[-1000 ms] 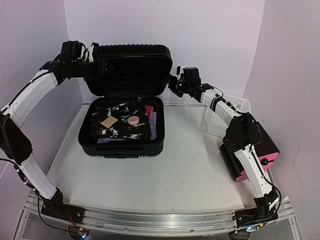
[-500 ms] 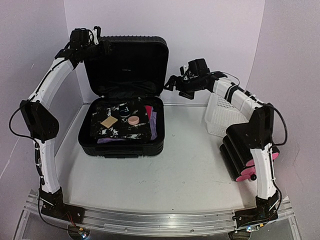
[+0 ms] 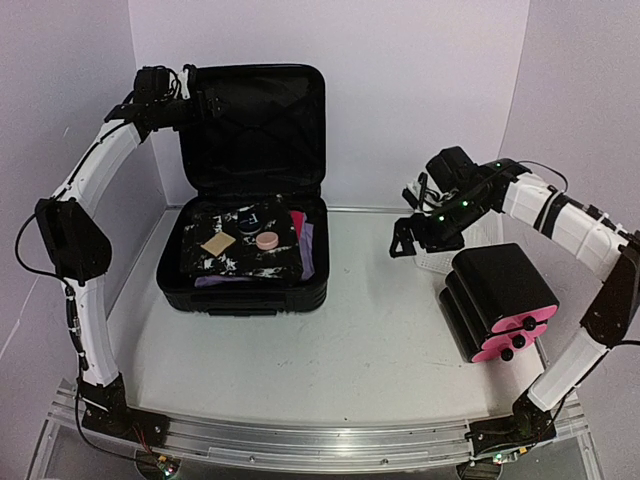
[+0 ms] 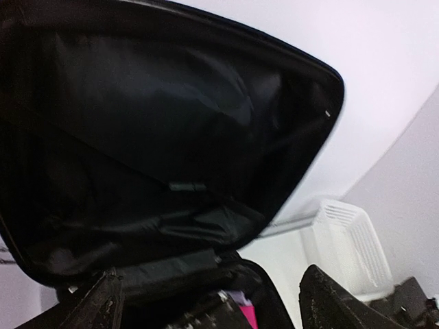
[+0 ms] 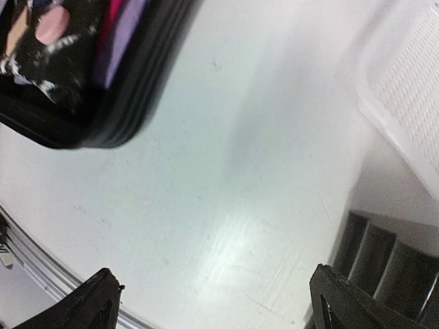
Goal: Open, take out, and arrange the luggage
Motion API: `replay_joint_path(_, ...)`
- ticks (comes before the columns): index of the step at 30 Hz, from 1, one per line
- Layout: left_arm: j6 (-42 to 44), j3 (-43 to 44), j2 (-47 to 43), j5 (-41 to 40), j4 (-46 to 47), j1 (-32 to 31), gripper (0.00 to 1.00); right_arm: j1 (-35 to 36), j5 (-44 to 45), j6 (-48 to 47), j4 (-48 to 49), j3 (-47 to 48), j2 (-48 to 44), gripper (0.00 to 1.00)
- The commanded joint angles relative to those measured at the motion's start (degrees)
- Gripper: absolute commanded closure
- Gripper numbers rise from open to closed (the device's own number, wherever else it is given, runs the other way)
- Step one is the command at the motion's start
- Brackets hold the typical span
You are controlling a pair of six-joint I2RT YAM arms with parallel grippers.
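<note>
Top external, luggage [image 3: 255,130] lid upright, left pincer [image 3: 196,100] apart beside its edge, right pincer [image 3: 405,240] apart

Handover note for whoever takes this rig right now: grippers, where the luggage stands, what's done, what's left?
Left gripper: open, by the upper left corner of the raised lid.
Right gripper: open, empty, over the table between luggage and white basket.
The luggage sits on the table, lid upright; patterned pouch, pink disc and fabrics inside.
Done: opened. Left: take contents out, arrange them.
</note>
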Motion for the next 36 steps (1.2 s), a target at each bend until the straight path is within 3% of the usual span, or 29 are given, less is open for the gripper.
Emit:
replay_joint_path(1, -2.12, -5.92, -9.93, 7.53, 1.89, -0.17, 0.09, -0.11, 5.84, -2.91, -4.82, -5.37, -8.12, 0.02)
replay_joint_path(6, -4.11, -15.54, -16.71, 15.99, 1.85, -0.24, 0.06, -0.12, 15.32, -1.73, -12.72, -4.99, -12.79, 0.02)
replay_joint_path(13, -6.87, -38.99, -30.83, 20.27, 2.64, -0.45, 0.04, -0.69, 28.52, -1.71, -21.88, -4.79, -16.31, 0.02)
replay_joint_path(17, -6.71, -51.70, -37.38, 21.09, 3.42, -2.10, 0.02, -7.63, 31.64, -0.95, -23.65, -4.27, -17.07, 0.02)
replay_joint_path(20, -6.46, -59.53, -41.01, 22.82, 3.73, -3.15, 0.01, -18.40, 25.21, -1.67, -23.00, -3.60, -16.54, 0.02)
replay_joint_path(25, -7.84, -67.60, -47.08, 23.29, 4.95, -3.64, 0.01, -36.93, 2.65, 0.22, -20.01, -0.78, -12.11, 0.02)
replay_joint_path(30, -9.86, -72.58, -50.66, 23.19, 6.75, -6.15, 0.01, -45.73, -10.26, 3.33, -17.03, -0.57, -7.53, 0.02)
replay_joint_path(36, -10.56, -77.23, -53.56, 22.98, 7.41, -7.51, 0.01, -52.32, -15.80, 3.78, -14.80, -4.37, -6.10, 0.02)
